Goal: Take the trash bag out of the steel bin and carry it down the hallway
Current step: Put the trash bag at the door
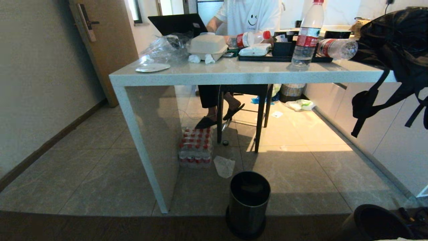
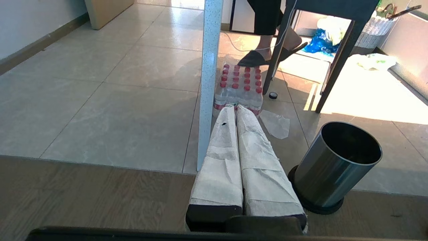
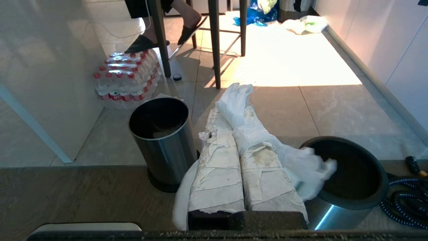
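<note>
Our right gripper (image 3: 239, 100) is clamped on the trash bag (image 3: 311, 170), whose thin white plastic trails over the padded fingers (image 3: 217, 167) and down beside a second dark bin (image 3: 354, 174). The steel bin (image 1: 248, 204) stands bagless on the floor before the counter (image 1: 240, 75). Our left gripper (image 2: 235, 110) is closed on nothing, near the counter's leg. We judge the flimsy bag could slip or snag on a bin rim as we turn toward the hallway. How much of the bag is pinched is hidden, and the hallway is out of sight.
</note>
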You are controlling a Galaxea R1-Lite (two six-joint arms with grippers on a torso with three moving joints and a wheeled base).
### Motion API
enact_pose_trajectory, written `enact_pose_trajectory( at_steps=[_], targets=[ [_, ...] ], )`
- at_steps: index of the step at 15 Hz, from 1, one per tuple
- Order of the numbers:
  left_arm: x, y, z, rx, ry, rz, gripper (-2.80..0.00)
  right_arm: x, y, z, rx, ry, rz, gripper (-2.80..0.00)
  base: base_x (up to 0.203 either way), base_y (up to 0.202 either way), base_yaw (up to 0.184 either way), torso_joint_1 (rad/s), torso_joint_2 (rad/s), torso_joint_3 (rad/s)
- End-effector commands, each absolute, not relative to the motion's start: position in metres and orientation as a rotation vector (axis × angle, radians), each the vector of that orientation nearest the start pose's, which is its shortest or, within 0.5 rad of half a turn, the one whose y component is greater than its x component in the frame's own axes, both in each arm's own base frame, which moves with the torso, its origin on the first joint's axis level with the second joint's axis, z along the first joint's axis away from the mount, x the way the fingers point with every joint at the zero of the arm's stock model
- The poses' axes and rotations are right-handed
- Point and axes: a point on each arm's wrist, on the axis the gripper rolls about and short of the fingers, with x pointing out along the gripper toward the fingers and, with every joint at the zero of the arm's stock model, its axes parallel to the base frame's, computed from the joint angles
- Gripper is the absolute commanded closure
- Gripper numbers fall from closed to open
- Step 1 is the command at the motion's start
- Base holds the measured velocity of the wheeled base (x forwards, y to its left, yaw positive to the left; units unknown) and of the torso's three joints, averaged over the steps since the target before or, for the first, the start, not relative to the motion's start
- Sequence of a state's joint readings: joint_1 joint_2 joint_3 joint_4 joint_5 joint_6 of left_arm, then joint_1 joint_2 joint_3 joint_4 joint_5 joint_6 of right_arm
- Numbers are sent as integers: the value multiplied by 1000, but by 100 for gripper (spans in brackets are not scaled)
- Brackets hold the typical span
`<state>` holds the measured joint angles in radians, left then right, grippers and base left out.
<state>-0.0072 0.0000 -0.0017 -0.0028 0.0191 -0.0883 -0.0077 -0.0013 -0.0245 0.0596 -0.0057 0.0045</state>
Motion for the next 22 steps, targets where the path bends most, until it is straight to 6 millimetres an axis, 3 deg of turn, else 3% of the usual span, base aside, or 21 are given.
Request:
enact_pose_trajectory(
  at_steps=[1,10,22],
  targets=[
    [-23,1,76,-91,-5,12,0,-25,0,76,5,34,-14,0,0,0,0,2,2,43],
    [-23,1,76,-74,-4,14,0,-25,0,76,5,34,-14,0,0,12,0,0,0,0],
    [-23,1,76,-76,-4,12,0,-25,0,76,5,34,-14,0,0,189,0,2,4,3]
  ],
)
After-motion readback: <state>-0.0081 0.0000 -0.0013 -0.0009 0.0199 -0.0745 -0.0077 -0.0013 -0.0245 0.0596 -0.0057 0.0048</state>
